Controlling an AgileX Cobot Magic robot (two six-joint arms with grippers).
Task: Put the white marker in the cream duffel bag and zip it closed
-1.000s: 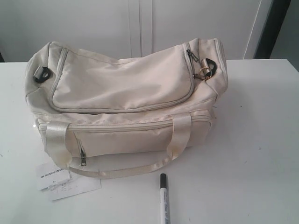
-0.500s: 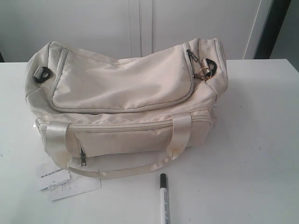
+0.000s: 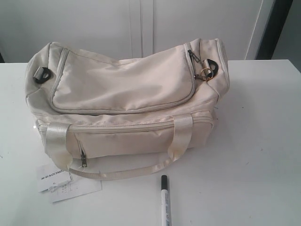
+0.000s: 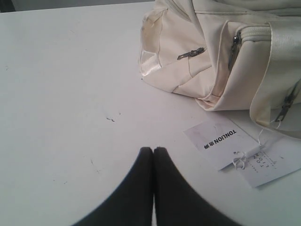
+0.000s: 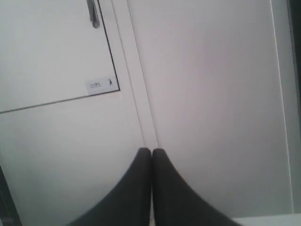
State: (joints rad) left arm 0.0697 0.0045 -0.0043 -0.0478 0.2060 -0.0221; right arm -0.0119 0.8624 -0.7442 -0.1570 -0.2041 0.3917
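Pale wall panels [image 3: 141, 23] behind a white counter [image 3: 263, 141], with a dark strip at upper right of the exterior frame. At lower centre, the white marker [image 3: 164, 202], flat on the counter, black cap toward the bag, barrel cut off by the bottom edge. Just above it, close but apart, a slack loop of satin handle strap [image 3: 122, 172] resting on the counter. Only that strap between marker and bag. Beyond it, the cream duffel bag [image 3: 127, 94] across the middle and upper left, zip lines around the top flap and along the front, a zip pull [image 3: 83, 161] hanging at lower left. A black ring [image 3: 41, 75] at the left end, a gold ring [image 3: 205, 72] at the right end. At lower left, a paper tag [image 3: 59, 183] with black print, against the bag's corner, well apart from the marker.

In the left wrist view, the left claw [image 4: 153, 149] pressed closed, gripping nothing, over bare counter near the tag and the bag's end. In the right wrist view, the right claw [image 5: 151, 150] likewise closed and empty, aimed at a white door panel with a handle [image 5: 93, 12] and a small label [image 5: 99, 84].
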